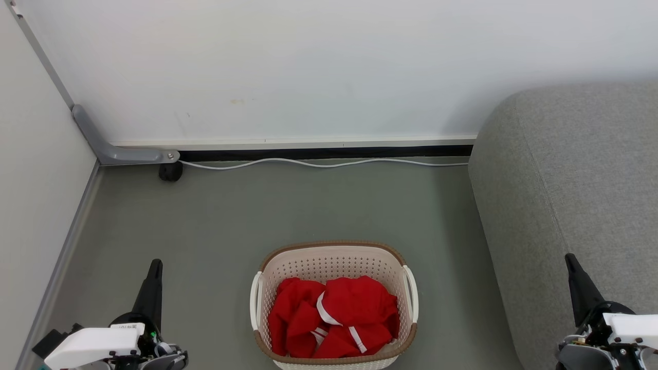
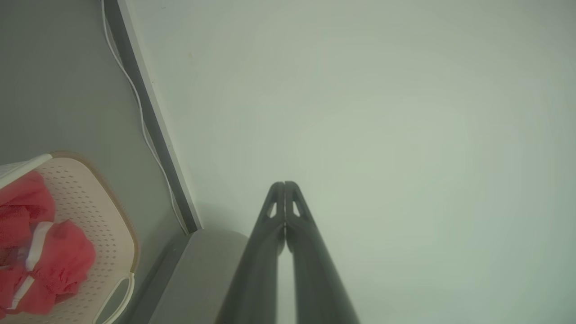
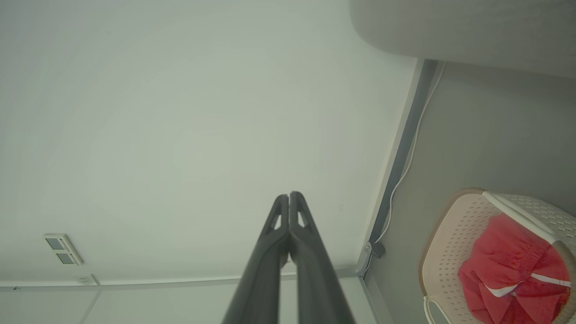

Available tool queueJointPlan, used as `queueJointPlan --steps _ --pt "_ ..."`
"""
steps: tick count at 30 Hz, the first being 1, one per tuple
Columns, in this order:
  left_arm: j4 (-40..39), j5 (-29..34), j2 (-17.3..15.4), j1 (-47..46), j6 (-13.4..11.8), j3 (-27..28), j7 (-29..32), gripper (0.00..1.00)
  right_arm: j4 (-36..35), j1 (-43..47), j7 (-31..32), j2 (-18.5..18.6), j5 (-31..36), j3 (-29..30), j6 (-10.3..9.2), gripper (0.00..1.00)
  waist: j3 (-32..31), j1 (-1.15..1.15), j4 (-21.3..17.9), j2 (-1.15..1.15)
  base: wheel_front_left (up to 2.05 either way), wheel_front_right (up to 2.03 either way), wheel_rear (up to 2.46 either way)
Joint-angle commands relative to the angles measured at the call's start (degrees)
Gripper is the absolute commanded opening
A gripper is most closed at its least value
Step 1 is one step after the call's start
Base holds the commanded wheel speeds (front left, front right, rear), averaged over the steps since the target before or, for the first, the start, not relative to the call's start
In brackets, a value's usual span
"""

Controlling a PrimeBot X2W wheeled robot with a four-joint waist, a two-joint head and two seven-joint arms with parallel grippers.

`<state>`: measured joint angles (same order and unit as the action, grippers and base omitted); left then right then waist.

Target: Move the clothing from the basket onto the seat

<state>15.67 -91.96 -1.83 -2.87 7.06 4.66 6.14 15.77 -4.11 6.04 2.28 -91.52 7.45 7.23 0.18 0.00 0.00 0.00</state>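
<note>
Both clenched and empty, fingers pointing forward: left pincer point(image 1: 156, 264) low at left over floor point(image 1: 216, 216), right pincer point(image 1: 569, 258) low at right against seat point(image 1: 576, 180). Clothing point(image 1: 334, 318) heaped inside basket point(image 1: 334, 245), on floor between pincers, beside seat.

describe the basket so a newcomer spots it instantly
Start at the big grey sofa on the right; on the grey floor to its left stands the basket. It's the cream perforated tub with a brown rim and white side handles, holding the red clothing.
</note>
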Motion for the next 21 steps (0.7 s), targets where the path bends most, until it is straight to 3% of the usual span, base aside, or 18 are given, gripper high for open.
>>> queueJointPlan --steps 1,21 --pt "-1.6 -0.2 -1.0 -3.3 0.4 1.8 0.3 0.00 -1.7 -2.1 0.4 0.6 -0.7 -1.0 0.25 0.00 0.0 0.00 0.0 0.00 0.00 0.00 0.00" --pt "-1.6 -0.2 -1.0 -3.3 0.4 1.8 0.3 0.00 -1.7 -2.1 0.4 0.6 -0.7 -1.0 0.25 0.00 0.0 0.00 0.0 0.00 0.00 0.00 0.00"
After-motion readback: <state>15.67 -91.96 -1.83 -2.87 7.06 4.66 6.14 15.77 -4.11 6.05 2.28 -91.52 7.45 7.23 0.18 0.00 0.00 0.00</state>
